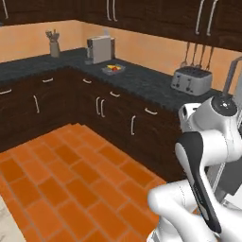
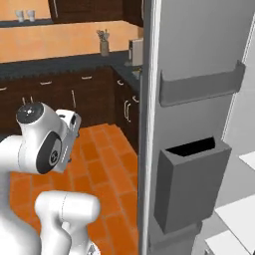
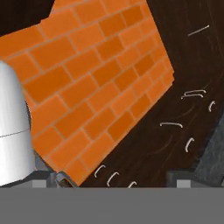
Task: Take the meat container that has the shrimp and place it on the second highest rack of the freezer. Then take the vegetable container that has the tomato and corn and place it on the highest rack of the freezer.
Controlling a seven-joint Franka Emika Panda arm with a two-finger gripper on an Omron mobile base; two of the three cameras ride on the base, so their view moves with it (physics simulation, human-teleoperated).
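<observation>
In the left base view, a shallow tray (image 1: 113, 69) with red and yellow produce sat far off on the dark counter (image 1: 142, 82), between a coffee machine (image 1: 99, 49) and a toaster (image 1: 191, 80). In the right base view, the freezer's open door (image 2: 196, 124) stood near, right. In the hand view, the gripper (image 3: 117, 183) hung spread wide, empty, over the orange floor (image 3: 92, 87).

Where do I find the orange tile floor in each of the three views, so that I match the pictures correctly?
Left base view: the orange tile floor covers the lower left, in front of the counters.
Right base view: lower middle, between the white arm and the grey fridge door.
Hand view: upper left and centre, seen tilted.
Shared landmark: the dark lower cabinets with pale handles border the floor.
</observation>
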